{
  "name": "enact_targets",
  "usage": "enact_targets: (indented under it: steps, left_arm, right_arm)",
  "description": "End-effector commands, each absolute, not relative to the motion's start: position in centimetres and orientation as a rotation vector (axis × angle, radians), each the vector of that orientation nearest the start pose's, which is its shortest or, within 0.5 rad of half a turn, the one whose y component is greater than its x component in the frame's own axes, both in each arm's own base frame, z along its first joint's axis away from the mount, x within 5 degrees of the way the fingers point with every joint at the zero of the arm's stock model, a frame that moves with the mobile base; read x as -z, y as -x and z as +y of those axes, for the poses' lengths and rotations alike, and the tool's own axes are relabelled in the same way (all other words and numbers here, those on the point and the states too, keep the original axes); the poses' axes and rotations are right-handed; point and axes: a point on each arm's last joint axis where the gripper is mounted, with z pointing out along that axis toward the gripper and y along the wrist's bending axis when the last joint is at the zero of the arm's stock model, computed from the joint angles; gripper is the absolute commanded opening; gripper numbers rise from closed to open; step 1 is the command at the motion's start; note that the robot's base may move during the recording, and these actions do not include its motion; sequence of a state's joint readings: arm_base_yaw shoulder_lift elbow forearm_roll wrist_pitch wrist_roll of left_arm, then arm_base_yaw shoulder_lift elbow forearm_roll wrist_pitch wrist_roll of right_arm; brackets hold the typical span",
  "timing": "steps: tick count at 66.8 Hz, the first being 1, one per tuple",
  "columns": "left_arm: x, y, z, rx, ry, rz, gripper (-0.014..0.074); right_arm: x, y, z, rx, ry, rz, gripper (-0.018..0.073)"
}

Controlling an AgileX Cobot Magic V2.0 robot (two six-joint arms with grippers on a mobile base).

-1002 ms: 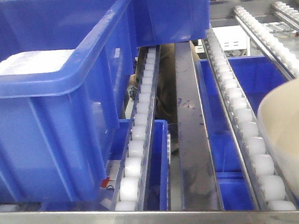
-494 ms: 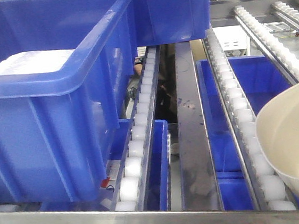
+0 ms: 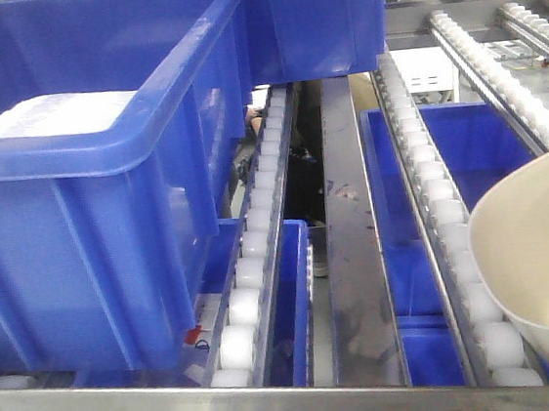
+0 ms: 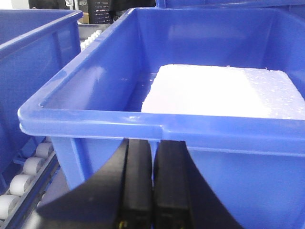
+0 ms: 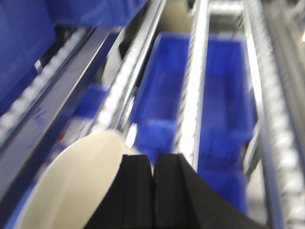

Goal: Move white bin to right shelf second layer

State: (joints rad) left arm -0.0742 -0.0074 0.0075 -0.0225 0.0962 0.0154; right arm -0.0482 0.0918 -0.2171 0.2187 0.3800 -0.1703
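White bin [image 3: 542,271]: it sat at the near right of the rack, tilted, its rim higher on the far side, with the lower wall close to the near rollers of the right roller rail [image 3: 445,222]; I could not tell whether it touched them.
Right shelf second layer [image 3: 358,256]: sloping rails behind the steel front bar [image 3: 276,407], with a blue crate [image 3: 85,176] loaded on the left lane.
My right gripper [image 5: 153,191]: my fingers were pressed together with only a thin seam between them, and the bin's cream edge lay just left of them; I could not tell whether I pinched its wall.
My left gripper [image 4: 153,186]: fingers pressed together on nothing, hovering just near of the crate rim.
Risk, slipping: I judged the glossy tapered wall could slide out of a thin pinch while tilted, and tip the bin.
Risk, catching: the base might snag on the front bar or land astride one rail instead of across two, leaving it lopsided on the slope.
Risk, rolling: once released on the rollers it could run along the slope.
Hidden: most of the bin was cut off by the right edge of the front view.
Blur: my right wrist view was smeared, so rails and the lower crates [image 5: 190,95] were soft shapes.
Unclear: the white block [image 4: 224,90] in the crate gave no clue what it was.
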Motion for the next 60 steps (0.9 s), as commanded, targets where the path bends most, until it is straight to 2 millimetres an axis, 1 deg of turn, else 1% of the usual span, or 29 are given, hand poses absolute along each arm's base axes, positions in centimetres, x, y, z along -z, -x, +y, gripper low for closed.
enact_targets:
  steps: [1,8,16,24,25,38,54,60]
  left_arm:
    - [-19.9,-5.6,-0.4,0.074,-0.045,1.512,0.0085]
    - [-19.9,-5.6,-0.4,0.074,-0.045,1.512,0.0085]
    - [-19.9,-5.6,-0.4,0.074,-0.045,1.514,0.0085]
    - [-19.9,-5.6,-0.4,0.074,-0.045,1.514,0.0085]
    - [-19.9,-5.6,-0.4,0.074,-0.045,1.514,0.0085]
    - [-19.9,-5.6,-0.4,0.074,-0.045,1.514,0.0085]
    - [-19.9,-5.6,-0.4,0.074,-0.045,1.514,0.0085]
    - [-19.9,-5.6,-0.4,0.074,-0.045,1.514,0.0085]
  right_arm:
    - [-25.4,-5.1,0.1,-0.008,-0.028,1.553,0.0057]
    - [-23.9,-4.5,0.0,-0.007,-0.043,1.512,0.0057]
    - [-22.6,-4.9,0.0,-0.008,-0.051,1.536,0.0057]
    - [-21.2,-5.4,-0.3,0.006,-0.073,1.442,0.0057]
    - [-21.3,-5.4,-0.3,0.005,-0.078,1.421,0.0057]
    - [-21.4,-5.4,-0.3,0.01,-0.069,1.426,0.0057]
    - [-20.6,-5.4,-0.2,-0.026,-0.092,1.512,0.0057]
    - [-20.6,-5.4,-0.2,-0.033,-0.099,1.505,0.0057]
